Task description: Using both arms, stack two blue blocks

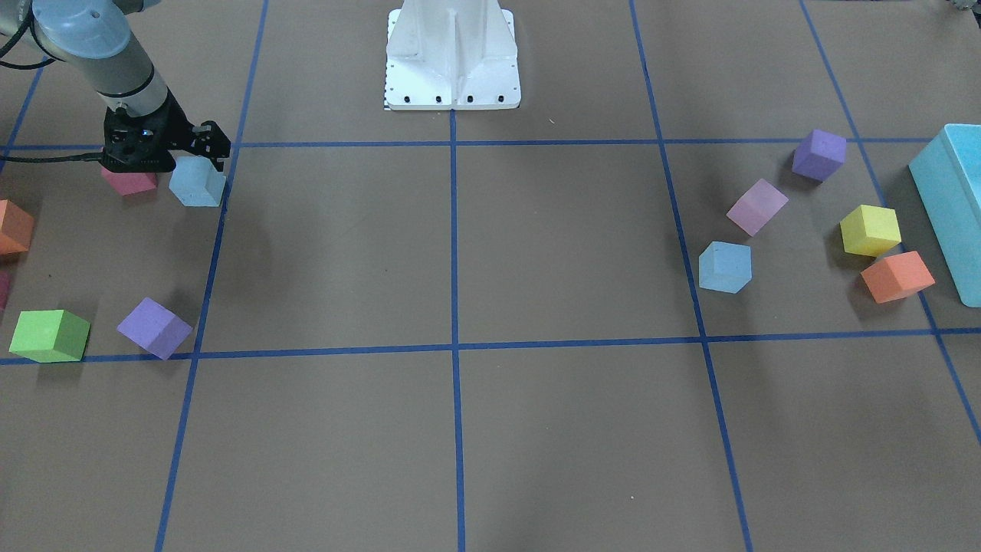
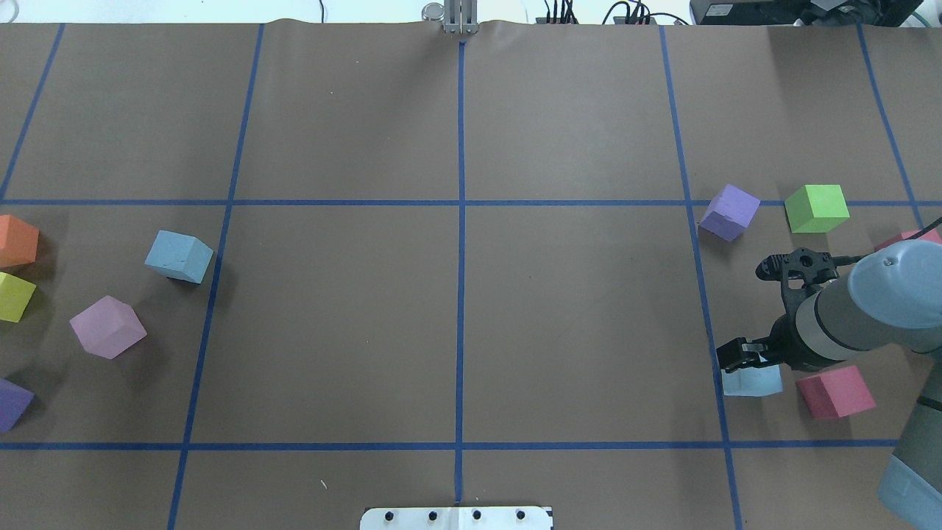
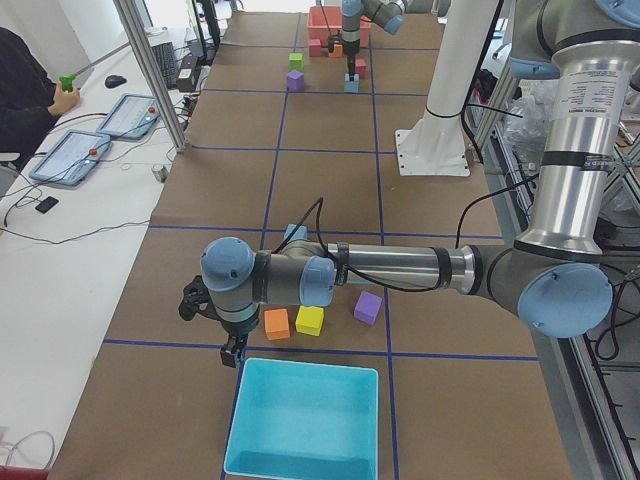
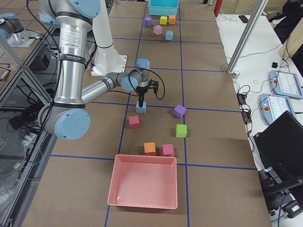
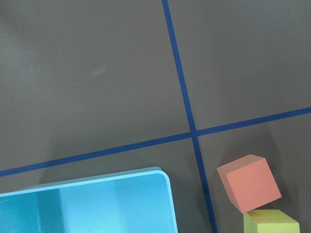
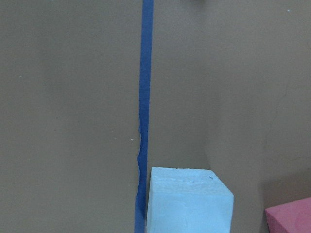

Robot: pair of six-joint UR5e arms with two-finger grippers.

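One light blue block (image 1: 198, 182) lies on the table by a tape line, on my right side. It also shows in the overhead view (image 2: 754, 381) and in the right wrist view (image 6: 189, 201). My right gripper (image 1: 205, 147) hangs directly over it, its jaws apart and their tips close to the block's top. The second blue block (image 1: 724, 267) lies free on my left side, also seen from overhead (image 2: 179, 255). My left gripper (image 3: 232, 350) shows only in the exterior left view. It hovers by the turquoise box (image 3: 305, 418), and I cannot tell whether it is open or shut.
A crimson cube (image 2: 835, 391) lies right beside the right gripper's block. A purple cube (image 2: 728, 211) and a green cube (image 2: 815, 208) lie farther off. On the left side are pink (image 1: 756, 206), purple (image 1: 818, 154), yellow (image 1: 869, 229) and orange (image 1: 897, 277) cubes. A pink tray (image 4: 144, 180) stands at the right end.
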